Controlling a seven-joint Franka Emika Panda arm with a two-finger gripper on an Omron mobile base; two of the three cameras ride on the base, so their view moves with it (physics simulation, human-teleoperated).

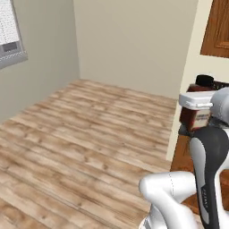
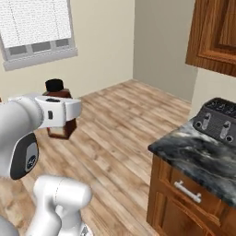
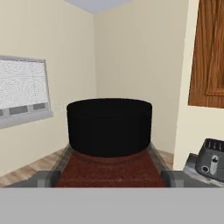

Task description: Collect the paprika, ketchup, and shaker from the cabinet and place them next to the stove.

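Paprika label hidden by tool

The left base view is taken from behind the arm, looking down over the wooden floor toward a room corner. The right base view faces the same floor from the other side (window included). The hand view is pressed right up against the paprika.

The gripper hides the paprika label; picture edges crop the cabinet.
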